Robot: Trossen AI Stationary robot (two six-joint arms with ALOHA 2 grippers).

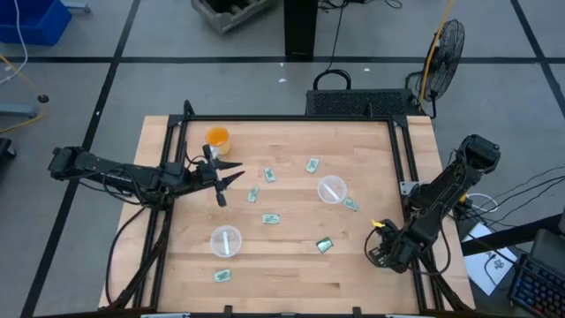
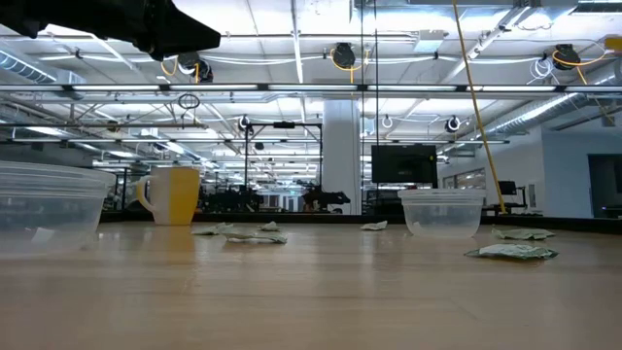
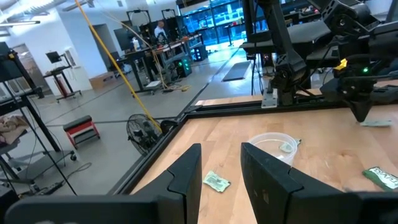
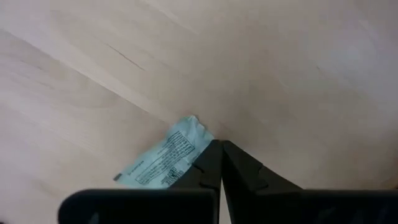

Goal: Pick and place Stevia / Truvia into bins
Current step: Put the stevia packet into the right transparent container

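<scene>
A pale wooden table (image 1: 291, 265) with a black frame stood on a grey tiled floor, with a black fan (image 1: 446, 44) at the far right corner and an open hall of ceiling lights and desks beyond; the left arm reached in from the left, its gripper (image 1: 231, 177) hovering above the far left part of the table with its two fingers (image 3: 273, 180) plainly apart and nothing between them, just in front of an orange cup (image 1: 217, 138); the right arm came in from the right edge, its gripper (image 1: 381, 250) low at the near right side of the table; in the right wrist view its fingers (image 4: 239, 171) were pressed together, tips down at the wood, touching the corner of a pale green packet (image 4: 165, 155) that lay flat on the table, and whether that corner was pinched could not be told; one clear cup (image 1: 332, 189) stood right of centre with a packet (image 1: 351, 205) just beside it on its near right; the other clear cup (image 1: 226, 240) stood near left of centre; other packets lay scattered flat on the wood: one (image 1: 312, 165) far of the right cup, two (image 1: 269, 175) near the open gripper, one (image 1: 271, 218) at the middle, a darker green one (image 1: 325, 246) toward the near right, and one (image 1: 222, 276) near the front edge below the left cup.
</scene>
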